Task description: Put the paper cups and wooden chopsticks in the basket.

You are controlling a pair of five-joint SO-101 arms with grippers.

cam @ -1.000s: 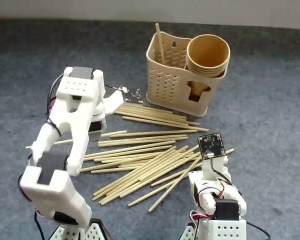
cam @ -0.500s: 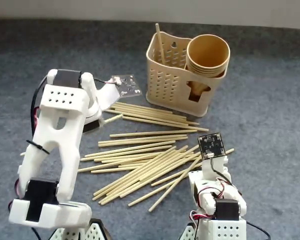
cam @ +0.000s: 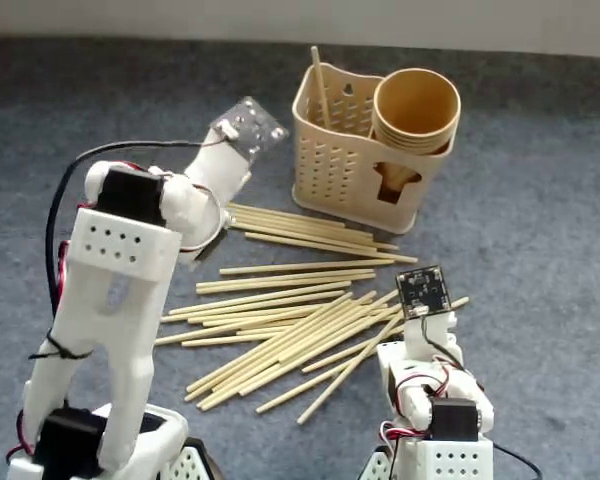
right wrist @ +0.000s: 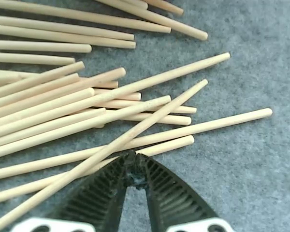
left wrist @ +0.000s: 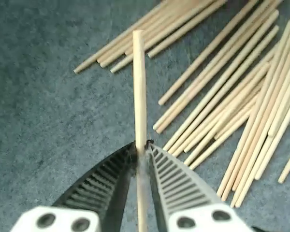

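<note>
My left end effector point(left wrist: 141, 145) is clamped on one chopstick point(left wrist: 139, 87), so next I gotta tip it into the basket point(cam: 340, 165) just beside it.

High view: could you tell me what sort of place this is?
Probably a tabletop robot workbench: two white arms over a grey mat, loose wooden chopsticks, a basket holding paper cups.

The basket point(cam: 340, 165) hides the cups' point(cam: 416, 105) lower halves. The chopstick point(left wrist: 139, 87) in the left tool point(left wrist: 142, 146) runs off the picture's edge.
</note>
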